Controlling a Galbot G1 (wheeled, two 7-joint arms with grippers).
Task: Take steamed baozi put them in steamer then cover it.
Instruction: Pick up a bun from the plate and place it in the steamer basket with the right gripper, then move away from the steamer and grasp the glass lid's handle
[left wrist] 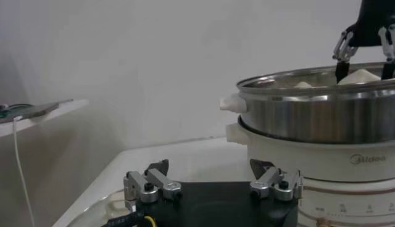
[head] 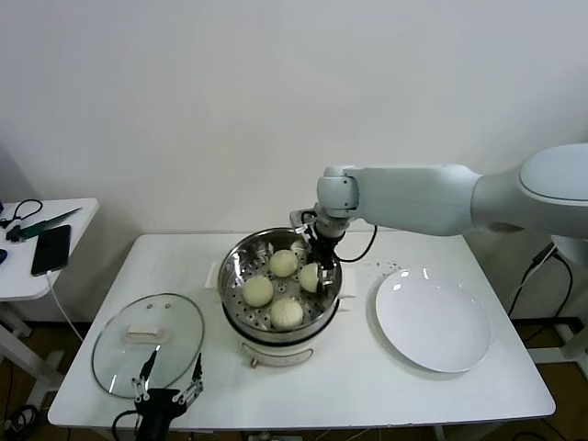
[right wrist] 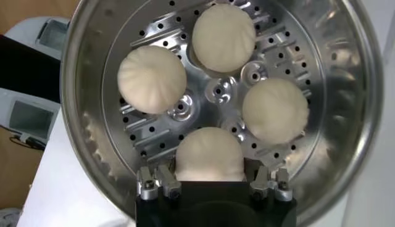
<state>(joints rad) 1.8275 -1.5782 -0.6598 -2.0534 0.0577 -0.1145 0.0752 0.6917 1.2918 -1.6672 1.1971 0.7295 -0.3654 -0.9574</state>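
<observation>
- Four steamed baozi (right wrist: 222,37), smooth, cream-white domes, sit on the perforated tray inside the shiny steamer (head: 241,261) at mid-tabletop (head: 367,367).
- Right gripper (head: 316,274) is inside the pot, fingers spread around the fourth bun.
- Left gripper (head: 168,386) hovers over the glass lid (head: 124,354), fingers wide apart, holding nothing.

Cream-white baozi (right wrist: 152,79) in shiny perforated steamer (right wrist: 345,92).

Lab-style test setup is suggested: bare white wall (head: 184,110), plain white table (head: 367,386), side table (head: 55,266) with phone (head: 50,248) and loose cables (head: 18,216) seen.
</observation>
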